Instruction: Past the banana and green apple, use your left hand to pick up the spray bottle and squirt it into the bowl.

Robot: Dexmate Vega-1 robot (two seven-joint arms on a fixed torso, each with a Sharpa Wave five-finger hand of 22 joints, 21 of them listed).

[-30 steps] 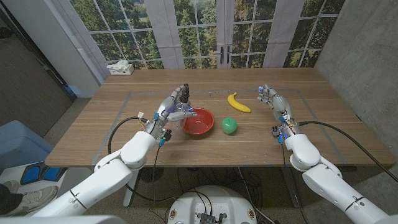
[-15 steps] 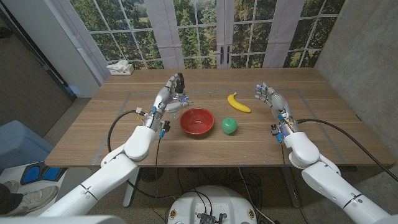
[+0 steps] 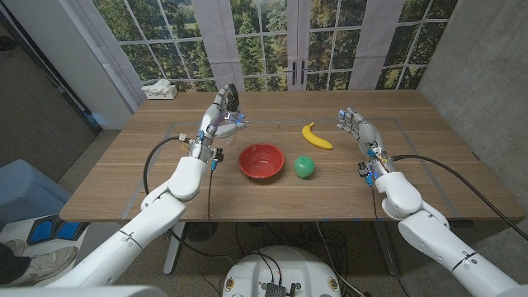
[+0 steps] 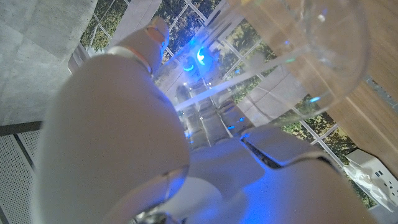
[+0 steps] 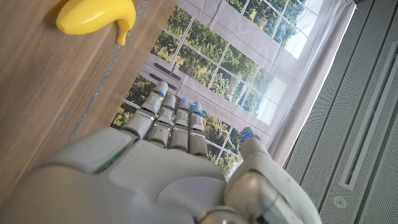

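Note:
My left hand [image 3: 219, 118] grips the clear spray bottle [image 3: 232, 106], behind and to the left of the red bowl [image 3: 261, 161]. I cannot tell whether the bottle touches the table. In the left wrist view the bottle's clear body [image 4: 314, 43] sits just past my left hand [image 4: 143, 143]. The green apple [image 3: 304, 167] lies right of the bowl, and the banana [image 3: 316, 136] lies behind the apple. My right hand [image 3: 357, 128] stands to the right of the banana with fingers apart and nothing in it. In the right wrist view the banana [image 5: 96, 15] lies beyond my right hand [image 5: 174, 168].
A white tissue box [image 3: 159, 89] sits at the table's far left corner. Tall windows stand behind the wooden table [image 3: 272, 194]. The bowl holds nothing that I can see.
My left hand, holding the bottle, has drawn back from the bowl's left rim toward the far left and turned the bottle more upright. The right hand has barely moved.

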